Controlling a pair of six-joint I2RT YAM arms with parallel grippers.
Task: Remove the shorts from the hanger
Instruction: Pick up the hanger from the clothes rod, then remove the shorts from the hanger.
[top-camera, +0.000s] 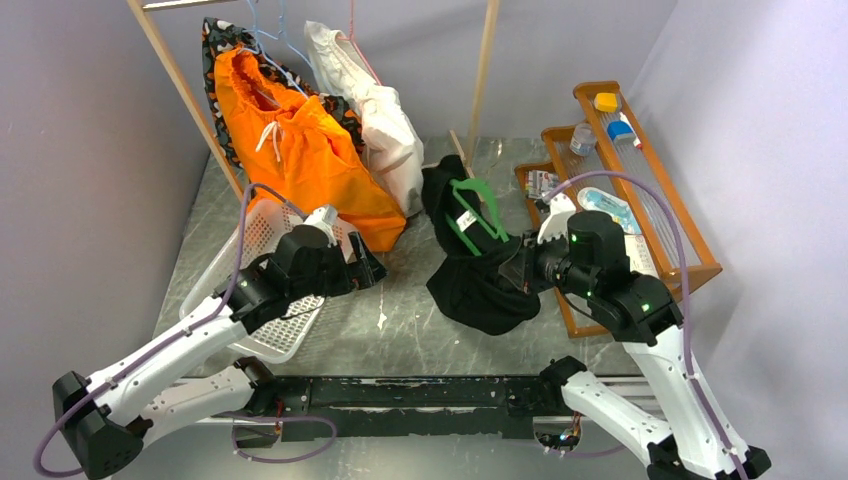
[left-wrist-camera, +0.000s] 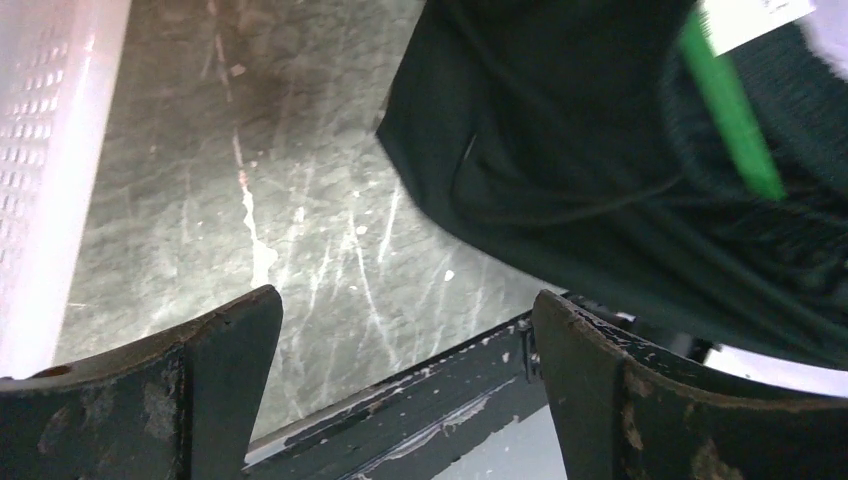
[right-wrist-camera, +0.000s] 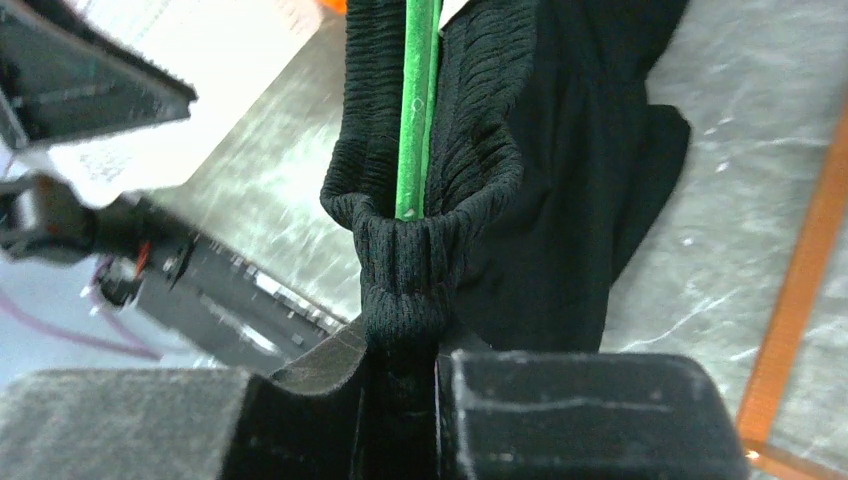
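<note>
The bright orange shorts (top-camera: 300, 160) with a white drawstring hang from a light-blue wire hanger (top-camera: 263, 32) on the wooden rack at the back left. No gripper touches them. My left gripper (top-camera: 365, 268) (left-wrist-camera: 405, 300) hovers open over the table, just below the shorts' hem, with nothing between its fingers. At centre right, my right gripper (top-camera: 515, 265) (right-wrist-camera: 400, 350) is shut on the ribbed band of a black garment (top-camera: 480, 290) (left-wrist-camera: 600, 150) (right-wrist-camera: 560, 180). That garment is still threaded on a green hanger (top-camera: 468, 183) (left-wrist-camera: 730, 100) (right-wrist-camera: 415, 100).
A white perforated basket (top-camera: 265, 300) (left-wrist-camera: 40, 150) lies under my left arm. A white garment (top-camera: 385, 130) and a dark patterned one (top-camera: 215, 50) hang beside the shorts. A wooden stepped shelf (top-camera: 690, 240) with small items stands at the right. Rack posts (top-camera: 485, 70) rise at the back.
</note>
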